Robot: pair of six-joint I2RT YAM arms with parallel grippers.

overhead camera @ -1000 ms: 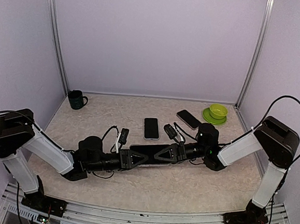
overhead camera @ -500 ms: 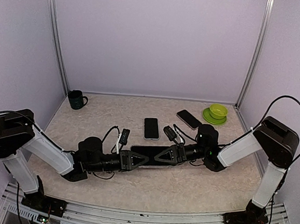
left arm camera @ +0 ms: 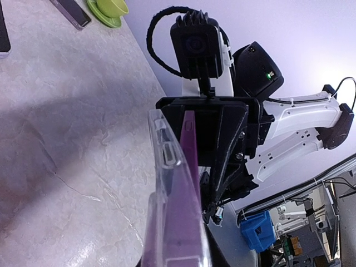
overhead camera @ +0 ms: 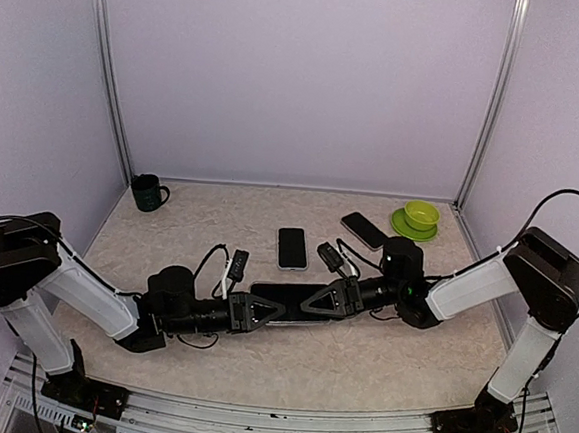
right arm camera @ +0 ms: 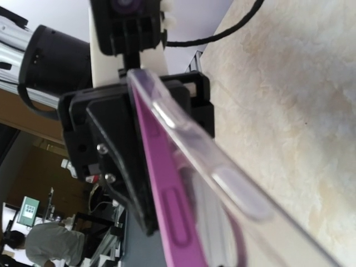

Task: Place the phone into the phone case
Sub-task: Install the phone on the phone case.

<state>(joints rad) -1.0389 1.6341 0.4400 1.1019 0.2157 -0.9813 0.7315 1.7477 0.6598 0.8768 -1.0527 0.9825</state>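
Here, left claw (overhead camera: pixel 260 311) clenched on clear phone case (left arm camera: pixel 163 186) with purple phone (left arm camera: pixel 187 167); right claw's (overhead camera: pixel 307 303) state unclear

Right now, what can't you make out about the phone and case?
- Top external: phone case ends hidden under left gripper and right gripper.
- Left wrist: its near end cut off by the bottom edge.
- Right wrist: close-up blur; whether the phone is seated is unclear.

Dark mug (overhead camera: pixel 149 192), green bowl (overhead camera: pixel 421 214) on saucer (overhead camera: pixel 399 226)
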